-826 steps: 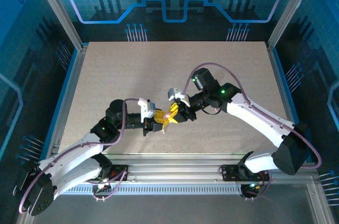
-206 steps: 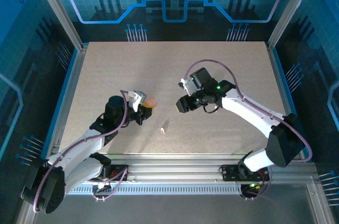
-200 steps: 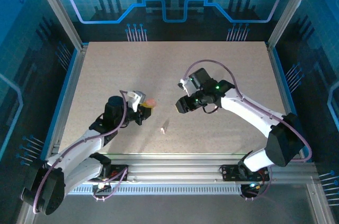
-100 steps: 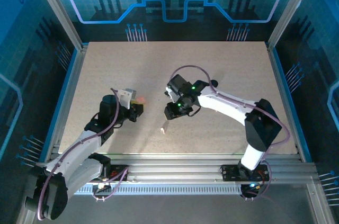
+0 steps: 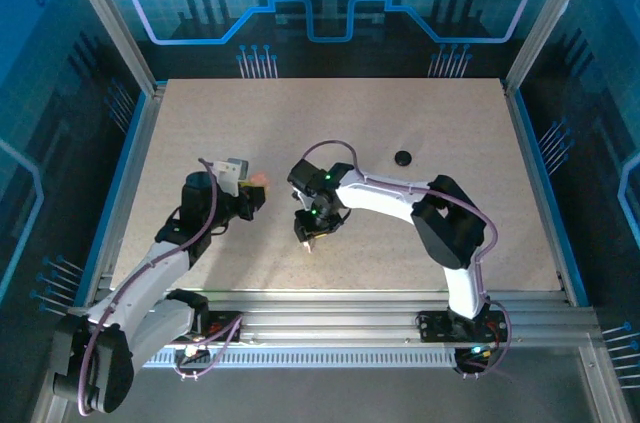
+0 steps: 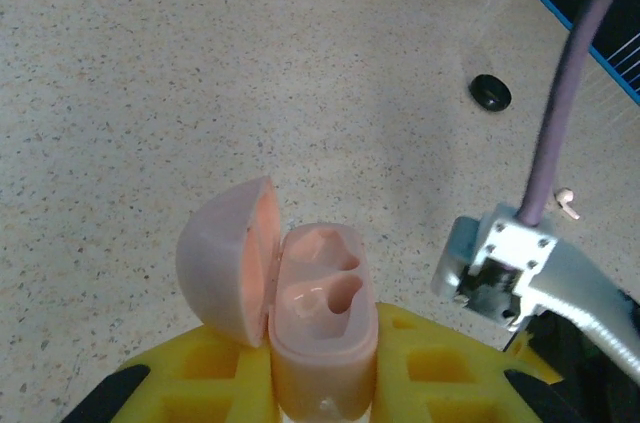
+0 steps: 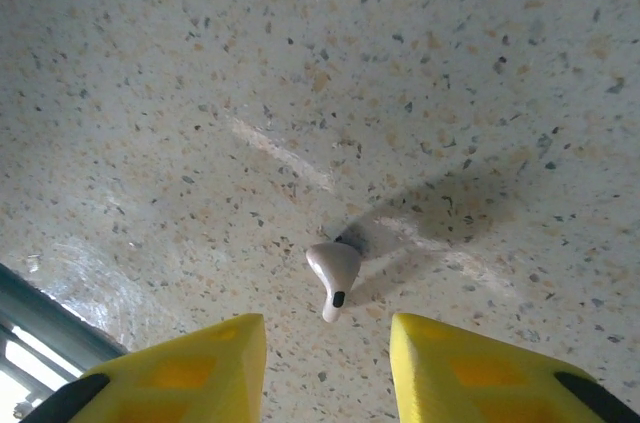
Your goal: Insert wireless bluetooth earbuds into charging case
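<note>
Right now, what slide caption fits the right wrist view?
Yellow jaws, spread apart, hover over a whitish earbud lying on the speckled table.

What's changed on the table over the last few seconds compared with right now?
The right gripper left the meeting point at mid-table and came down close to the table, now poised open over the small whitish earbud. The left gripper drew back leftward, still clamped on the open pink charging case. The right arm's move uncovered a round black puck. The earbud has not moved.
</note>
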Robot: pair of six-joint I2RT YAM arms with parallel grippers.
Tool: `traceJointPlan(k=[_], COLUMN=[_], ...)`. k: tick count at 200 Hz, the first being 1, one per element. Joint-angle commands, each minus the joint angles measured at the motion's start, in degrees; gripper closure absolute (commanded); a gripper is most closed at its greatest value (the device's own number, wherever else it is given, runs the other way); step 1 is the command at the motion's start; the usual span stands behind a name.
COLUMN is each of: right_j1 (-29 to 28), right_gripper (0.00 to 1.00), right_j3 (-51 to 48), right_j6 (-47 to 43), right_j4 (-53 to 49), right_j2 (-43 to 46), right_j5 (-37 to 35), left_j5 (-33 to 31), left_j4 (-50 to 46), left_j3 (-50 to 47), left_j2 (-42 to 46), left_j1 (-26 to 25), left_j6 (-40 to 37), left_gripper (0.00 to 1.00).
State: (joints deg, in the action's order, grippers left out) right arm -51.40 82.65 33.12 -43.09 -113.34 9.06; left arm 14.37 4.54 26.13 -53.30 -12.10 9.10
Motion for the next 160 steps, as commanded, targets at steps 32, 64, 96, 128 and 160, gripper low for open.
traceJointPlan(k=[32, 64, 96, 128, 160], right_j1=[-1.1, -1.2, -1.2, -1.5, -1.6], right_gripper=[0.64, 0.65, 0.67, 0.7, 0.71], right_j3=[1.8, 1.7, 1.8, 2.1, 2.3], right_j6=[1.2, 1.0, 1.2, 1.0, 1.0], right_j4=[-2.0, -1.2, 0.1, 0.0, -0.5], right_j2=[-3.4, -4.5, -5.2, -6.0, -6.3], right_j5=[0.6, 0.7, 1.3, 1.4, 1.1], left_j5=[2.5, 3.1, 4.0, 3.9, 4.0], left_j4=[0.3, 0.1, 0.6, 0.8, 0.6], left_j3=[1.4, 1.6, 1.4, 1.3, 1.5], left_j2=[0.5, 0.6, 0.5, 0.3, 0.2], left_j1=[0.9, 1.2, 1.2, 1.2, 1.2], left_j6=[0.6, 0.6, 0.4, 0.4, 0.3], left_gripper=[0.79, 0.79, 0.79, 0.79, 0.78])
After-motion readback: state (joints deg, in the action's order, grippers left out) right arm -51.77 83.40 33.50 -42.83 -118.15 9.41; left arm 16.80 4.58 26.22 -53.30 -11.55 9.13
